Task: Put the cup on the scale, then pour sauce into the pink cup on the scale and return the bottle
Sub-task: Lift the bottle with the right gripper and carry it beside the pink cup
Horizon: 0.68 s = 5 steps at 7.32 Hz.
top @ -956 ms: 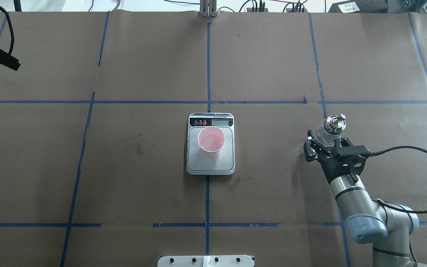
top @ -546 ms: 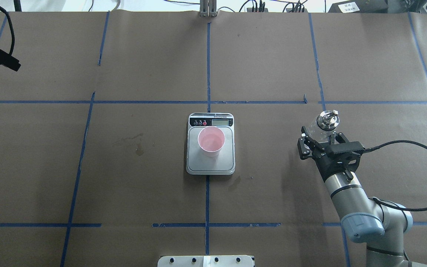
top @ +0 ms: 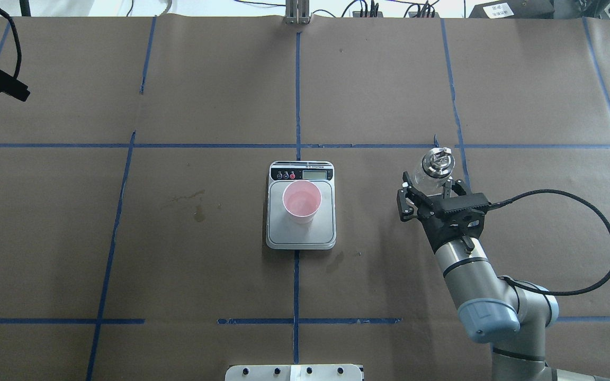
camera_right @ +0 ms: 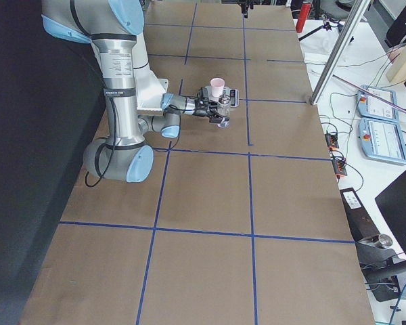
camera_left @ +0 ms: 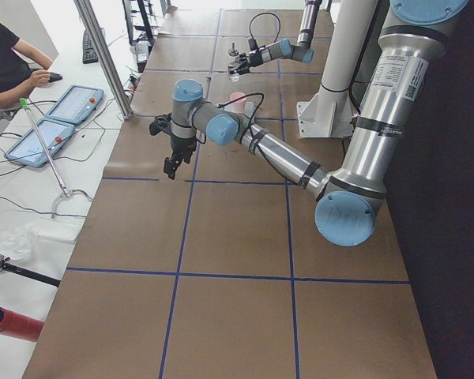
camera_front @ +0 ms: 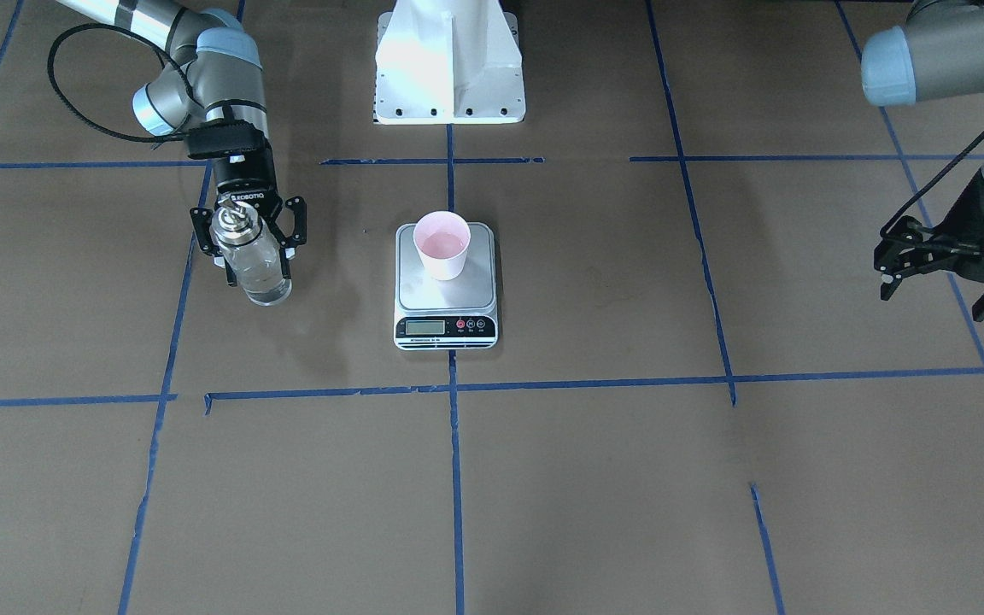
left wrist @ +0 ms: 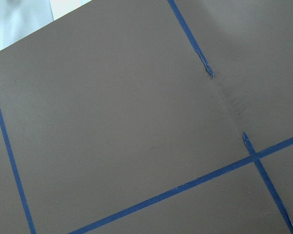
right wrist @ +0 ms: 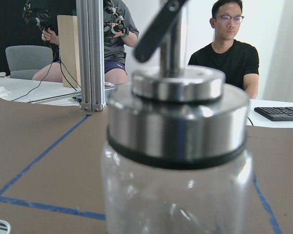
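Note:
The pale pink cup (top: 302,201) stands upright on the steel-grey platform of the scale (top: 284,235); it also shows in the front view (camera_front: 442,243) on the scale (camera_front: 445,327). My right gripper (top: 431,191) is shut on the clear glass bottle (top: 434,166) with the silver spout top and holds it roughly upright above the table, to the right of the scale and apart from it. The bottle fills the right wrist view (right wrist: 176,146). My left gripper (camera_front: 936,278) is open and empty, far off at the table's left side.
Brown paper with blue tape lines covers the table. A dried stain (top: 196,209) lies left of the scale. The white robot base (camera_front: 449,68) stands in front of the scale. An aluminium post (right wrist: 90,53) and seated people (right wrist: 229,48) are beyond the far edge.
My right gripper has carried the bottle to the left, toward the scale, and a little farther from the robot. The cup, scale and left arm have not moved.

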Each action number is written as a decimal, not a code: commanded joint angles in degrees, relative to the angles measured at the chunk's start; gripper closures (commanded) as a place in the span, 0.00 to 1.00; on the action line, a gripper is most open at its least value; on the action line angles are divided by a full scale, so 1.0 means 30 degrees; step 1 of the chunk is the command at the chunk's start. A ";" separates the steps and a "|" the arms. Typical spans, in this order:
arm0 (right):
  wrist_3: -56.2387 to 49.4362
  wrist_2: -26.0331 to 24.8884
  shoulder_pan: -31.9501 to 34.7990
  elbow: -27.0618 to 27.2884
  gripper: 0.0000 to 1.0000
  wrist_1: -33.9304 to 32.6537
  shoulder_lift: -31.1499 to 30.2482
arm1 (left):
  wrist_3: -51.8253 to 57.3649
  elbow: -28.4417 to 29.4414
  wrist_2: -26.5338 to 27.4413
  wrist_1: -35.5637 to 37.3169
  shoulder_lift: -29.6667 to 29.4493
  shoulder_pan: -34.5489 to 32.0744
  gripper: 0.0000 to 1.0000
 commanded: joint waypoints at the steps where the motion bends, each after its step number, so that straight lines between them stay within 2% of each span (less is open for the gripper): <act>1: -0.0075 -0.0117 -0.0168 0.0306 1.00 -0.1235 0.0639 | 0.0012 -0.0013 0.0007 0.0000 -0.0002 0.0000 0.01; 2: -0.0656 -0.0116 -0.0141 0.0279 1.00 -0.3853 0.2178 | 0.0012 0.0103 0.0007 -0.0029 -0.0031 0.0000 0.01; 3: -0.0864 -0.0145 -0.0112 0.0626 1.00 -0.5446 0.2686 | 0.0012 0.0163 0.0007 -0.0029 -0.0060 0.0000 0.01; 5: -0.1040 -0.0117 -0.0141 0.0893 1.00 -0.7330 0.2779 | 0.0012 0.0250 0.0007 0.0000 -0.0119 0.0029 0.01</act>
